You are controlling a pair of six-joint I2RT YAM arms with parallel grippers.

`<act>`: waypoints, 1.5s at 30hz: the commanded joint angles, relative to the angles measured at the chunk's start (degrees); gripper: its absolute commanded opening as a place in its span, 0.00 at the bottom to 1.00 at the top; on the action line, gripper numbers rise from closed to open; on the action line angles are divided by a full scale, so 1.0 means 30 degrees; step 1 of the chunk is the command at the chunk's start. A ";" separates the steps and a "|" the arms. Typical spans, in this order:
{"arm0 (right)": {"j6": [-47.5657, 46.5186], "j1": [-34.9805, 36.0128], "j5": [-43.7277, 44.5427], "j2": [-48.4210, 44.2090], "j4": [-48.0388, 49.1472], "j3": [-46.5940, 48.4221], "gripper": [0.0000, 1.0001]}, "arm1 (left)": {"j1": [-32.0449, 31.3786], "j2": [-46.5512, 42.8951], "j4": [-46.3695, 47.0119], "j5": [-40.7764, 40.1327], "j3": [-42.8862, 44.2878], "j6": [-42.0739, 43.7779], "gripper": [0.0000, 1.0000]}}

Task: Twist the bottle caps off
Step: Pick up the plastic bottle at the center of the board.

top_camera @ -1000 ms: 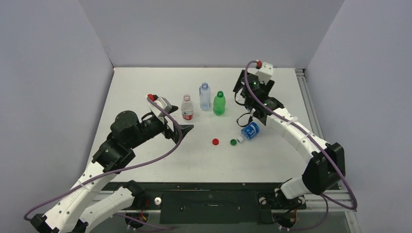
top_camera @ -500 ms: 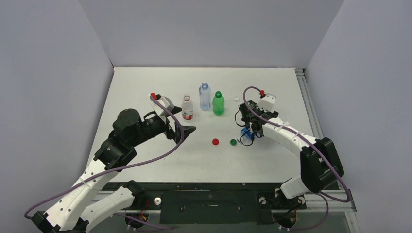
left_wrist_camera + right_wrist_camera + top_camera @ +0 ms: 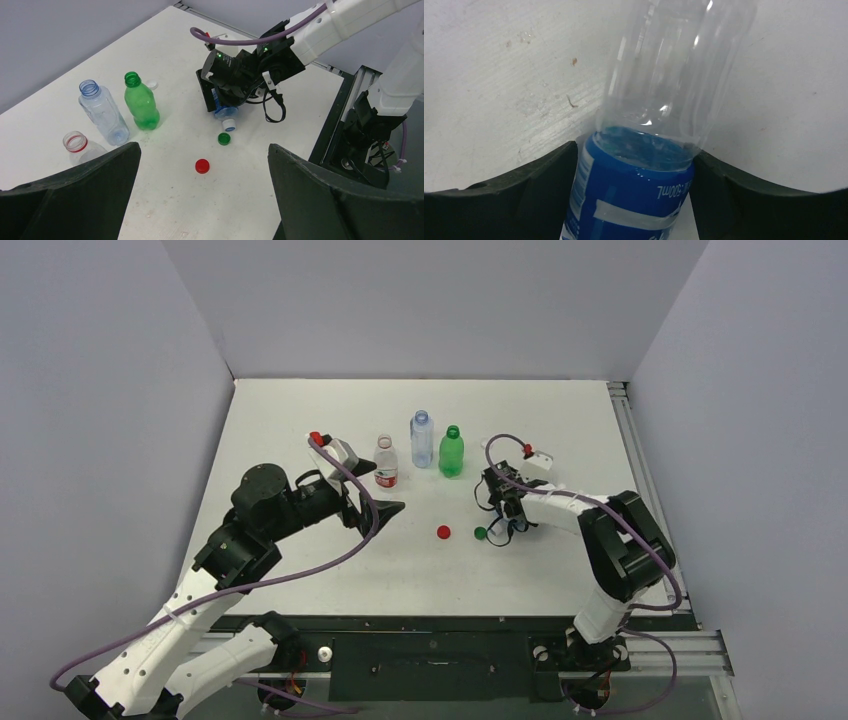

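Note:
The bottle with the blue label (image 3: 636, 200) lies on its side on the table, its whitish-blue cap (image 3: 229, 123) still on. My right gripper (image 3: 634, 155) is low over it (image 3: 503, 518), open, with one finger close against each side of the label. The red cap (image 3: 443, 532) and the green cap (image 3: 480, 533) lie loose on the table. The red-label bottle (image 3: 385, 462), the clear ribbed bottle (image 3: 422, 438) and the green bottle (image 3: 451, 452) stand upright with no caps. A white cap (image 3: 151, 85) lies behind the green bottle. My left gripper (image 3: 385, 508) is open and empty, left of the red cap.
The white table (image 3: 330, 420) is walled at the back and both sides. A metal rail (image 3: 640, 460) runs along its right edge. My right arm's purple cable (image 3: 495, 445) loops above the gripper.
My right gripper has swung down and forward from high at the back right onto the lying blue-label bottle. My left gripper edged slightly right.

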 commanded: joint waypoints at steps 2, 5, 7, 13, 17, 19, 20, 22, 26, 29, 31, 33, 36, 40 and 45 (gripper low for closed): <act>0.0162 -0.0135 -0.0044 0.0112 0.1488 0.0025 0.61 | 0.0100 -0.0091 0.0829 0.0520 0.1075 -0.0073 0.97; -0.0600 -0.0151 0.0585 -0.1531 0.1011 -0.0032 0.48 | 0.0086 0.0008 0.0994 0.0805 0.1211 0.0165 0.96; -0.1353 -0.0137 0.0821 -0.3246 0.0298 0.0149 0.42 | 0.0096 0.0114 0.1201 0.1124 0.1320 0.0420 0.96; -0.4837 0.0045 -0.2660 -0.9253 -0.2322 0.2101 0.36 | 0.0041 0.0368 0.1884 0.3466 0.2422 0.5155 0.97; -0.6726 0.0223 -0.9702 -1.1355 -0.4534 0.6964 0.31 | -0.0142 0.0475 0.2331 0.4546 0.3131 1.0595 0.96; -0.7345 0.0807 -1.2719 -1.0735 -0.6078 0.9926 0.30 | -0.0372 0.0403 0.1958 0.5001 0.3318 1.4336 0.97; -0.7540 0.1670 -1.3246 -1.0463 -0.7337 1.0887 0.30 | -0.0495 0.0258 0.1691 0.5075 0.3240 1.5645 0.97; -0.8171 0.3555 -1.3759 -0.9456 -0.9172 1.3679 0.31 | -0.0899 -0.0005 0.1344 0.4760 0.3024 1.8823 0.97; -0.8071 0.6485 -1.4490 -0.7555 -1.1067 1.7063 0.32 | -0.1939 -0.0835 0.0050 0.4114 0.1865 2.5561 0.97; -0.7799 0.8072 -1.5738 -0.6500 -1.1571 1.8273 0.32 | -0.3064 -0.1625 0.2343 0.3080 0.0127 2.8781 0.96; -0.7764 0.8666 -1.6462 -0.6061 -1.2052 1.8876 0.32 | -0.3542 -0.2115 0.3505 0.2445 -0.0819 2.9441 0.97; -0.7833 0.9102 -1.6951 -0.5625 -1.2841 1.9453 0.32 | -0.3723 -0.2491 0.4078 0.2062 -0.1435 3.0153 0.97; -0.8052 0.9668 -1.7303 -0.5085 -1.4064 2.0079 0.31 | -0.3752 -0.3130 0.4397 0.2008 -0.2368 3.1418 0.97; -0.8289 1.0453 -1.8103 -0.4336 -1.5325 2.0904 0.31 | -0.3822 -0.3312 0.3605 0.1535 -0.2796 3.2313 0.97; -0.8876 1.0803 -1.9186 -0.3251 -1.5987 2.1406 0.31 | -0.3942 -0.2788 0.3247 0.0524 -0.2731 3.2423 0.96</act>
